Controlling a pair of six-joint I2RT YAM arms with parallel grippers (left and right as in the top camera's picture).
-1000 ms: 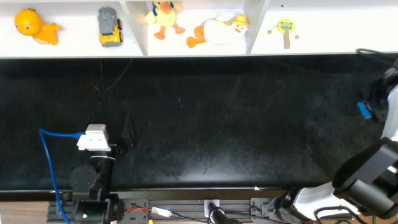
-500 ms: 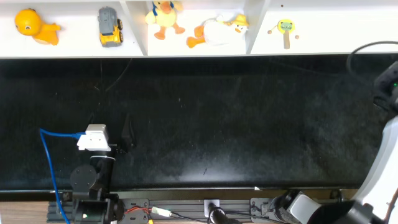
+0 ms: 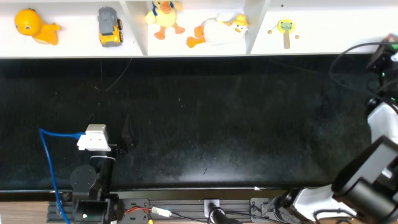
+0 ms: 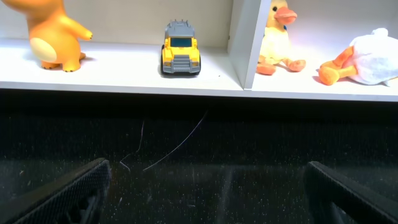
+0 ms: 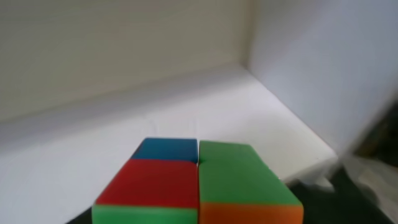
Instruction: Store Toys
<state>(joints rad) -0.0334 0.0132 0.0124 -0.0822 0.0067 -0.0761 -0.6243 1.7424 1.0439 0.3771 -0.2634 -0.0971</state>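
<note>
Black table (image 3: 217, 124) seen from above, with a white shelf (image 3: 323, 38) running along its far edge. The shelf's compartments hold 5 toys: an orange dinosaur-like figure, a yellow truck (image 3: 109, 27), a yellow plush duck (image 3: 165, 17), a white plush duck (image 3: 217, 31) and a small green toy (image 3: 285, 30).

The right claw (image 3: 384, 57) is at the table's far right corner, by the shelf's right end. Its wrist view shows a multicoloured block (image 5: 199, 183) with red, blue, green and orange faces. The block sits close to the camera, above the white floor of a compartment. The claw seems closed on the block, though the block hides its fingers.

The block looks rigid and light, with smooth flat faces that could slip. 2 opposite flat sides are the best place to hold it.

The left claw (image 4: 206, 167) rests near the table's front left, spread wide with nothing in it.

The right claw is cut off at the top view's edge, and the small green toy is too small to identify.
</note>
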